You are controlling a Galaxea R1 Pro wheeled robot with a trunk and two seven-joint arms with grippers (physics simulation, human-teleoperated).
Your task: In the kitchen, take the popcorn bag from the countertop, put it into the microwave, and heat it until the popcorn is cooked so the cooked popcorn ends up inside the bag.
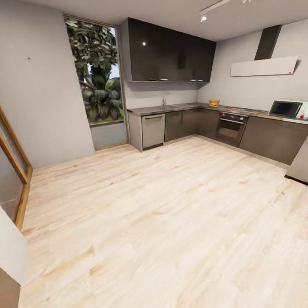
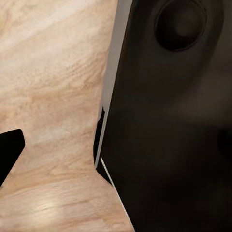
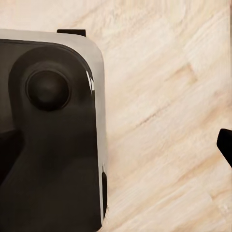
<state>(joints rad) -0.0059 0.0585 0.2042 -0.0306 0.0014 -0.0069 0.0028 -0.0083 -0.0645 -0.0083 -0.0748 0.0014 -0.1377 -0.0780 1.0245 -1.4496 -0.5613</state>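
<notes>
Kitchen (image 1: 171, 107): white walls, light wood floor (image 1: 162, 222), dark glossy upper cabinets (image 1: 171, 51), tall window (image 1: 97, 72) with foliage behind it, as we saw from the head view.

Tabletop (image 1: 179, 107): we noted a thin grey reflective slab running along the dark lower cabinets, turning the corner toward the right wall.

Popcorn bag (image 1: 214, 103): small tan-gold sack, standing on the tabletop near the corner, just beside the hob (image 1: 241, 110). Its contents were too small for us to tell.

Microwave (image 1: 287, 109): pale box with dark glass door, resting on the tabletop at far right, well apart from the bag; door appeared closed.

Built-in oven (image 1: 231, 127): steel front, set beneath the hob. Flat white hood (image 1: 263, 66) on the wall above.

Dishwasher front (image 1: 153, 130): grey panel at the left end of the cabinet run.

Left tool: in the left wrist view we saw one dark fingertip (image 2: 9, 152) over the floor beside the dark robot body (image 2: 169, 130); we could not tell whether it was spread or pressed together.

Right tool: in the right wrist view one dark fingertip (image 3: 225, 145) showed at the frame edge over the floor; state likewise beyond our telling.
</notes>
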